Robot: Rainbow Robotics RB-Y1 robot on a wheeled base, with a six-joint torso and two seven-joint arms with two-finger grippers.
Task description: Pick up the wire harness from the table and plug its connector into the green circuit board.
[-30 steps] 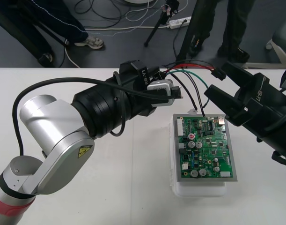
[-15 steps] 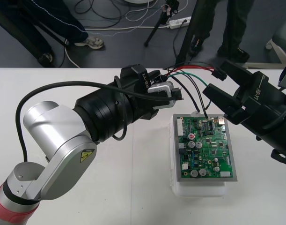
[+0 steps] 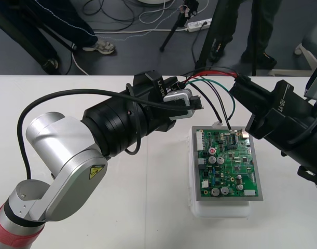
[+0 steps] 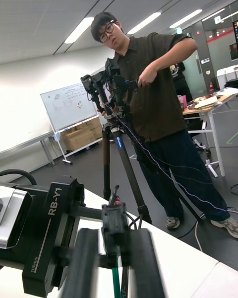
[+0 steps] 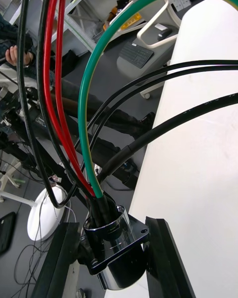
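The wire harness hangs in the air between my two grippers, above the far side of the table. My left gripper [image 3: 193,102] is shut on its round metal socket [image 3: 178,97], which sits between the black fingers [image 5: 162,263] with its flange [image 5: 116,243] showing. Red and black wires [image 3: 210,75] arch from there to the small black plug [image 3: 243,80]. My right gripper [image 3: 242,87] is shut on that plug [image 4: 115,224], and the green wire [image 4: 115,282] runs down between its fingers [image 4: 146,265]. The green circuit board [image 3: 228,163] lies below on its white base [image 3: 220,210].
Black wires [image 3: 224,111] droop from the harness down to the board's far edge. My left arm's big silver link [image 3: 59,155] stretches across the table's left half. Bare table lies in front of the board and to its left.
My right gripper's fingers, wide apart around the plug before, have closed on it. The left arm shifted slightly forward a second ago and has stayed still since.
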